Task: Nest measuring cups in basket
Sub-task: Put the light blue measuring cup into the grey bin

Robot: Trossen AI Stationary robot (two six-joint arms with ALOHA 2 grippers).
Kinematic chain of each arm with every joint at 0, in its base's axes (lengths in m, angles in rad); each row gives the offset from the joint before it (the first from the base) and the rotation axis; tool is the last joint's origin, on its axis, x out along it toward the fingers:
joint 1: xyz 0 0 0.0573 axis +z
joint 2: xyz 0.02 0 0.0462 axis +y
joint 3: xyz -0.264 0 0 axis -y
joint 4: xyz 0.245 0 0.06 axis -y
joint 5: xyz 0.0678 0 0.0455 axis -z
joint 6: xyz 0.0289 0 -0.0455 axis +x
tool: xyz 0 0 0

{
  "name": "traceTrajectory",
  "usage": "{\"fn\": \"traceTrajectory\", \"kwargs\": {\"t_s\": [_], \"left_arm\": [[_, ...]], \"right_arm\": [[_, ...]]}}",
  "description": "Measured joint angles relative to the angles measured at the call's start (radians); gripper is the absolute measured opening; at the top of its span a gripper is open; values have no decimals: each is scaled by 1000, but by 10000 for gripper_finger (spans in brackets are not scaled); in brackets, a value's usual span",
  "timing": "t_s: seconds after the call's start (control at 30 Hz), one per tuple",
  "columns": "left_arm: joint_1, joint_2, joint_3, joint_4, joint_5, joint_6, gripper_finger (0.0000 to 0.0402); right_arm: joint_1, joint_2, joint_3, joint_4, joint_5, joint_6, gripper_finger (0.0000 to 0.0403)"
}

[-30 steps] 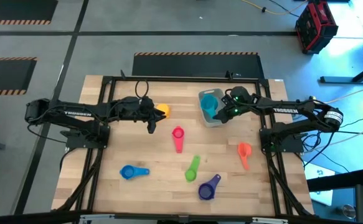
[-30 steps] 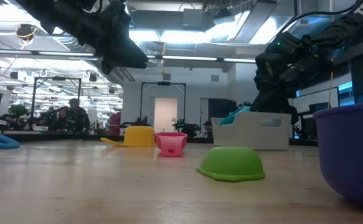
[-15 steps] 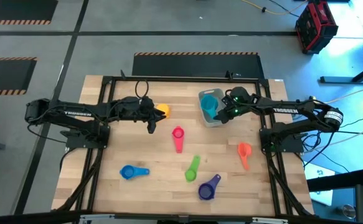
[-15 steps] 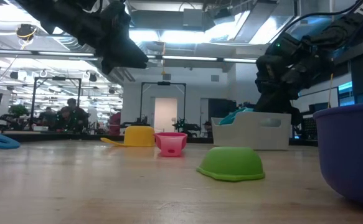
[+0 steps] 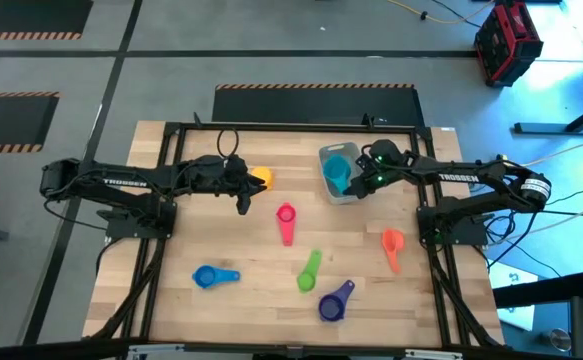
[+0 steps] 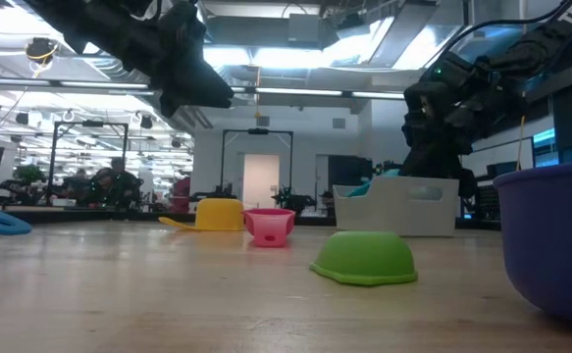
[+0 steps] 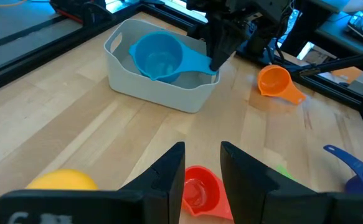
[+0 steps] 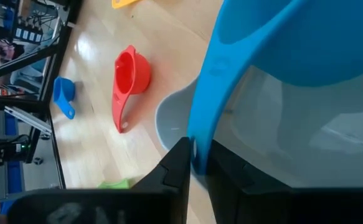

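The teal measuring cup [image 7: 159, 56] sits mouth up inside the grey-clear basket [image 5: 327, 187] at the table's far right of centre. Its handle reaches out over the basket's rim, and my right gripper [image 8: 197, 163] is shut on it. My left gripper [image 7: 203, 167] hovers open above the table left of centre, with nothing between its fingers; the red cup [image 7: 198, 193] lies below it. The yellow cup [image 5: 261, 178] stands mouth down beside that gripper. My right gripper pinches the free end of the teal cup's flat handle [image 8: 200, 140] between its two fingers. The fingers slant down from the table's right side. The bowl [image 8: 306, 43] lies within the basket's walls, mouth up; whether it rests on the basket's floor, I cannot tell.
Loose cups lie on the wooden table: red [image 5: 286, 220] at the middle, green [image 5: 309, 270] and purple [image 5: 335, 300] toward the near edge, blue [image 5: 214, 277] near left, orange [image 5: 392, 245] at the right. A black frame rims the table.
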Motion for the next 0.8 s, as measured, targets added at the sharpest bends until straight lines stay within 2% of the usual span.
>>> {"fn": "traceTrajectory", "kwargs": {"t_s": [0.8], "left_arm": [[0,0,0,0,0,-1,95]], "right_arm": [[0,0,0,-2,8,2,48]]}}
